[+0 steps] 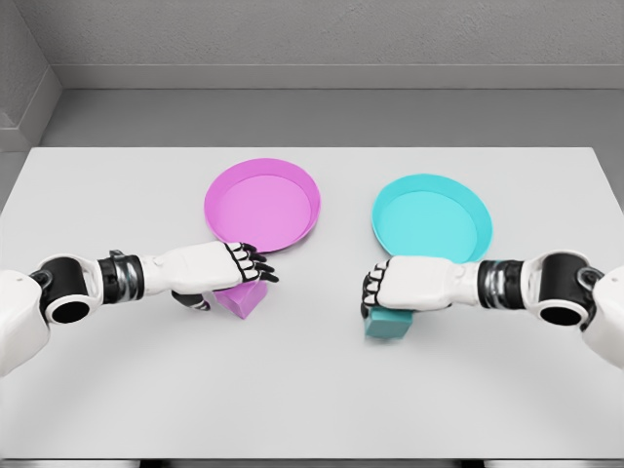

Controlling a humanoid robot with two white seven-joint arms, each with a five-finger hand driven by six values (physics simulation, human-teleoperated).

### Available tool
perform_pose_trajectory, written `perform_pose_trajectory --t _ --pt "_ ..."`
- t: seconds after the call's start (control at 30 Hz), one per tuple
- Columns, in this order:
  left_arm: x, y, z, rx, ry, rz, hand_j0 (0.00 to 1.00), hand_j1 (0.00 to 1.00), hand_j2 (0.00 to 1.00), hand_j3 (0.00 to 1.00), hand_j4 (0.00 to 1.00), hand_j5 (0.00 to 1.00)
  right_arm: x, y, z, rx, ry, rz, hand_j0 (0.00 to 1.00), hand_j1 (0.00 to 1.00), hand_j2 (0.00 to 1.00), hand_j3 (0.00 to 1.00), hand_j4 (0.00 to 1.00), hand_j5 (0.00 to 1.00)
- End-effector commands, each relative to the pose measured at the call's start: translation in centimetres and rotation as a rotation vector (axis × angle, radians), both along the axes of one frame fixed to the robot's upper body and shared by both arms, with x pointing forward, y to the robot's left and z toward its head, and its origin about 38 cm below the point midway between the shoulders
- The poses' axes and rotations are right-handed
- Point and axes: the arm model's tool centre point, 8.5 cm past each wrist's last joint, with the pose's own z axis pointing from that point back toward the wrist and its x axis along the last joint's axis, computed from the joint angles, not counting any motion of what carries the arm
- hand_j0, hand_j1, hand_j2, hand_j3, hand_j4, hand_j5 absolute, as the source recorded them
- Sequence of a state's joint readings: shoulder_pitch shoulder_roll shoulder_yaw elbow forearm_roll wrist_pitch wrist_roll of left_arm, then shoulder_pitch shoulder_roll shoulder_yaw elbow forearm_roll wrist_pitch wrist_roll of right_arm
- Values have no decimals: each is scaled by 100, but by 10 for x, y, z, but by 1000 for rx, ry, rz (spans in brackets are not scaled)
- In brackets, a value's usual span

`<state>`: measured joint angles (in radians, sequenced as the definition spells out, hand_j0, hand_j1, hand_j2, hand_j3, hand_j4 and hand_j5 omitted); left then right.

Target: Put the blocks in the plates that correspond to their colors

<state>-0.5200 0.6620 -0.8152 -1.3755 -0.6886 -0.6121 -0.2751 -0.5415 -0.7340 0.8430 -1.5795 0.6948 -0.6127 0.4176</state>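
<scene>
A pink plate [263,200] lies left of centre and a cyan plate [431,216] right of centre on the white table [312,390]. In front of the pink plate stands a pink block [243,298]; my left hand [242,265] covers its top with fingers still open, reaching past it. A teal block [387,326] rests in front of the cyan plate, and my right hand [382,290] is over it, fingers curled down on its upper part. Both blocks appear to rest on the table.
The table's far edge meets a grey floor and wall beyond. Both forearms reach in low from the left and right sides.
</scene>
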Motion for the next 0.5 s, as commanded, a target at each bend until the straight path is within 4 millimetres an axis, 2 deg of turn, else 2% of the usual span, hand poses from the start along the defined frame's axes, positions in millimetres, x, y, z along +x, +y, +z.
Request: perform_pose_trajectory --t 0.0,0.13,0.47 --pt "1 1 -2 -4 7 10 100 100 100 100 100 100 1 -1 2 7 -2 -7 64 64 64 64 64 64" --pt "2 2 -3 -4 10 13 100 100 100 100 100 100 8 -5 12 20 -27 -25 64 64 64 64 64 64" --pt "5 -13 -7 -21 14 5 100 100 100 100 100 100 16 -13 21 22 -53 -51 64 64 64 64 64 64"
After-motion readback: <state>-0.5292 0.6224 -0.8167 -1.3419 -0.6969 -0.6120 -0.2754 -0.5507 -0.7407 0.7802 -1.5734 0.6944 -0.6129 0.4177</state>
